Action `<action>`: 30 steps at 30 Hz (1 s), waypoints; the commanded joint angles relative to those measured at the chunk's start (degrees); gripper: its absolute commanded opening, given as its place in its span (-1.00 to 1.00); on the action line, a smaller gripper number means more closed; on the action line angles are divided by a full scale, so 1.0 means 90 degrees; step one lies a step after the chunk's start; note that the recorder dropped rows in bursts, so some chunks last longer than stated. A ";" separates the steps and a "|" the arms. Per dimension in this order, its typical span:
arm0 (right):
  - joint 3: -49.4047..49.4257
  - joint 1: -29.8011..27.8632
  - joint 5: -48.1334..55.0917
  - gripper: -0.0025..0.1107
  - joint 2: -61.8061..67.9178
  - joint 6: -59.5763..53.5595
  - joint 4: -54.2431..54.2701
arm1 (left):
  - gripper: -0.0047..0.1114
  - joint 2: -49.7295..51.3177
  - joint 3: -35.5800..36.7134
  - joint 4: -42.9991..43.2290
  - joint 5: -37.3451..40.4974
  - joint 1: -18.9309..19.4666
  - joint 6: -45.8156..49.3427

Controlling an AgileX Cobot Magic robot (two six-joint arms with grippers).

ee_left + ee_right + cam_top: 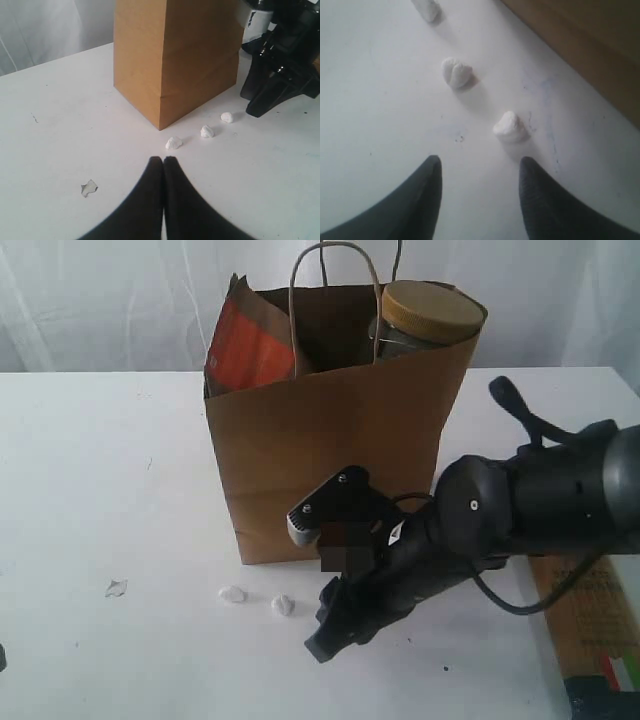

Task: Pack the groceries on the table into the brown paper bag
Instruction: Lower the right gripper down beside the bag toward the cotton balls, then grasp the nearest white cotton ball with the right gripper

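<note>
The brown paper bag (330, 450) stands upright mid-table. From its top stick out a brown pouch with an orange-red panel (245, 340) and a tan-lidded clear jar (428, 315). A long spaghetti packet (590, 625) lies on the table (100, 490) at the right, partly under my right arm. My right gripper (322, 640) points down at the table in front of the bag; in the right wrist view it (480, 165) is open and empty, just short of a white pebble-like bit (510, 126). My left gripper (163, 159) is shut on nothing, well above the table, facing the bag (170, 60).
Small white bits (232, 594) (283, 605) lie in front of the bag, and a thin torn scrap (116, 588) lies further left. A white-and-dark part of the right gripper shows in front of the bag. A pale curtain hangs behind the table.
</note>
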 commanded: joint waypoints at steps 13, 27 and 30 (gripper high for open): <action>-0.0334 0.0002 -0.0426 -0.15 0.0764 -0.0060 -0.0068 | -0.92 -0.0033 0.0016 -0.0070 -0.0016 -0.0007 0.0004; -0.0334 0.0002 -0.0870 -0.18 0.0979 -0.0060 -0.0056 | -0.92 -0.0033 0.0016 -0.0070 -0.0016 -0.0007 0.0004; -0.0334 0.0002 -0.0887 -0.28 0.0979 -0.0060 -0.0056 | -0.92 -0.0033 0.0016 -0.0070 -0.0016 -0.0007 0.0004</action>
